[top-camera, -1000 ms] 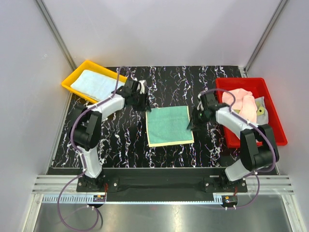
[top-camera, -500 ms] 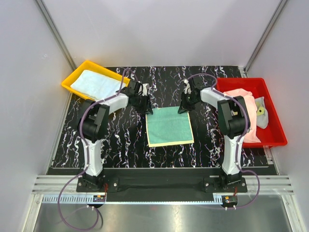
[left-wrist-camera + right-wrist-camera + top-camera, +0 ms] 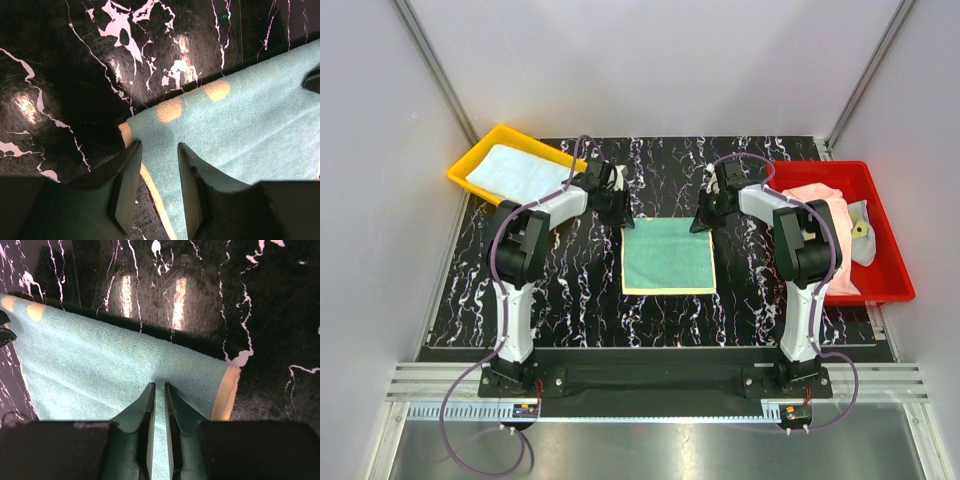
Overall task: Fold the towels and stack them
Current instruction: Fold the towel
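At far corners of teal towel (image 3: 668, 255): right gripper (image 3: 158, 388) pinching, left gripper (image 3: 158, 151) (open) straddling

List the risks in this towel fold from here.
1. The right gripper pinches the teal towel inboard of its yellow-edged corner, so that corner may droop and fold crooked.
2. The left gripper has its jaws open astride the towel's edge; if only the right lifts, the towel may skew.
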Robot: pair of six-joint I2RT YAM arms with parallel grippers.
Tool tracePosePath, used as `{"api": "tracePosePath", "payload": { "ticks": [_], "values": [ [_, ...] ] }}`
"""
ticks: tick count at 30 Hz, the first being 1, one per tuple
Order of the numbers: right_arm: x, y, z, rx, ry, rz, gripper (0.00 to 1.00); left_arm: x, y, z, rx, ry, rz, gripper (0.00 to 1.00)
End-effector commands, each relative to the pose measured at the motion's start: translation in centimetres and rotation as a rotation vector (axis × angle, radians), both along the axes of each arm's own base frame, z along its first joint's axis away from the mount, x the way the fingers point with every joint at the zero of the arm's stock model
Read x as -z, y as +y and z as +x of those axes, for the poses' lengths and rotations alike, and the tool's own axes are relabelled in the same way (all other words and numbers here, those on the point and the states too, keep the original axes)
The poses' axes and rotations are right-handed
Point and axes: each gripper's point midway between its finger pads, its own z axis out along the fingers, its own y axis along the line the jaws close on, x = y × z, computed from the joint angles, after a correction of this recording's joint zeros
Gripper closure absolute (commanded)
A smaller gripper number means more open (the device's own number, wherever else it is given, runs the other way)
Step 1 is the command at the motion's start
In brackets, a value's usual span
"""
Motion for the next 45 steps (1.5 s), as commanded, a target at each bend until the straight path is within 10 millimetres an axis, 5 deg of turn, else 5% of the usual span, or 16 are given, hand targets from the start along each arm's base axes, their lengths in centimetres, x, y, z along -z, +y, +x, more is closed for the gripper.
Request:
{"api": "tracePosePath", "payload": {
  "ticks": [1,4,9,15,19,22,30,32,45],
  "values": [
    [-1.7,-1.3,1.3,0.04,-0.024,-0.048,0.8,0.8,1.4,0.7,-0.014,-0.007,0.058,0.58],
    [-1.8,-1.3,2.0,0.043,-0.021,-0.052,0.8,0.7,1.1,0.6,-0.004,-0.003,0.046,0.58],
    [1.2,-2.8,2.8,0.069,0.028,-0.091,0.81,1.4,1.7,0.4,0.004,0.02,0.084,0.58],
    [3.9,-6.0,2.0,0.132,0.073,-0.193,0.84,2.3,3.0,0.6,-0.034,0.042,0.111,0.58],
    [4.1,-5.8,0.9,0.156,0.093,-0.172,0.85,2.1,3.2,0.4,-0.018,0.054,0.13,0.58],
    [2.9,-5.4,1.0,0.15,0.071,-0.146,0.84,0.9,2.8,0.5,0.001,0.036,0.111,0.58],
    [-5.1,-2.6,3.1,-0.117,-0.049,-0.03,0.71,-6.2,1.8,1.4,0.123,-0.067,0.074,0.54],
    [-4.6,-2.9,2.6,-0.186,-0.022,-0.06,0.7,-7.5,1.8,2.1,0.145,-0.107,0.083,0.53],
    [-5.0,-5.7,3.5,-0.389,-0.095,-0.02,0.52,-5.7,0.2,4.2,0.331,-0.154,0.013,0.49]
  ]
}}
